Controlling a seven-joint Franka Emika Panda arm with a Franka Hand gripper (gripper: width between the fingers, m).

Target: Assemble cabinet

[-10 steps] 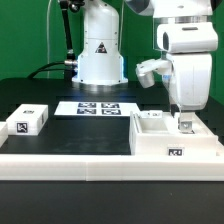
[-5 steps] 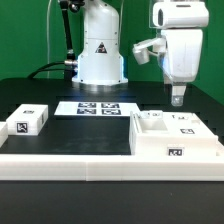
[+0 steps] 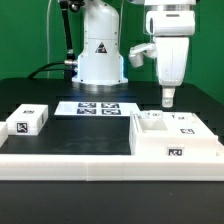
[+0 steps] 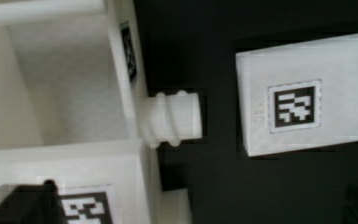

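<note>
The cabinet (image 3: 176, 138) is a large white box with small black-and-white tags, lying at the exterior view's right on the black table. My gripper (image 3: 168, 100) hangs a little above the middle of its far edge, clear of it. In the wrist view the cabinet's white walls (image 4: 51, 95), a round peg (image 4: 172, 115) on its side and one of its tags show. The gripper (image 4: 194, 205) shows only as dark fingertips (image 4: 23, 203) far apart at the picture's two sides, with nothing between them, so it is open and empty.
A small white tagged block (image 3: 27, 122) lies at the exterior view's left. The marker board (image 3: 100, 108) lies in the middle, before the arm's base (image 3: 100, 60). A low white rail (image 3: 70, 160) runs along the front. A white tagged surface (image 4: 309, 100) lies across a dark gap from the cabinet.
My gripper has drifted toward the exterior view's left. The cabinet and the block have not moved.
</note>
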